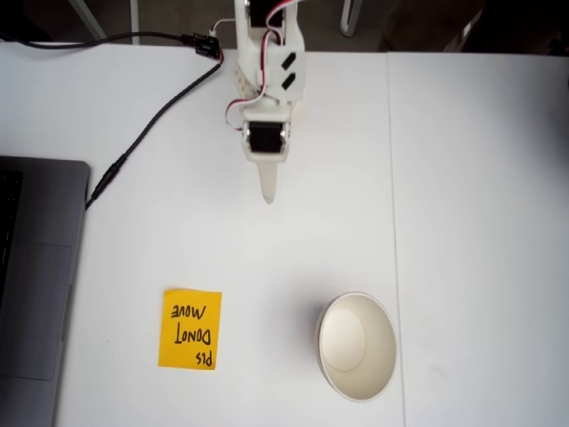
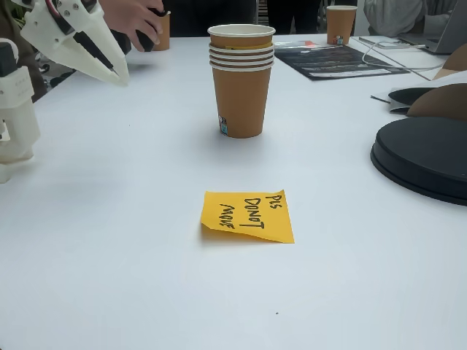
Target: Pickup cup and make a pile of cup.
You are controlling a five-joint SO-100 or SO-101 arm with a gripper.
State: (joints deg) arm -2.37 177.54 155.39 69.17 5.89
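The white arm reaches out from the worktop's far edge, its pincer (image 1: 268, 191) hanging empty above the surface, jaws drawn together to a point.

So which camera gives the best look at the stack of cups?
A fixed view sees the cup stack from the side: it stands upright, with brown walls and several rims layered at the top. The other fixed view looks down into it, showing just a round rim and pale inside, like one cup.
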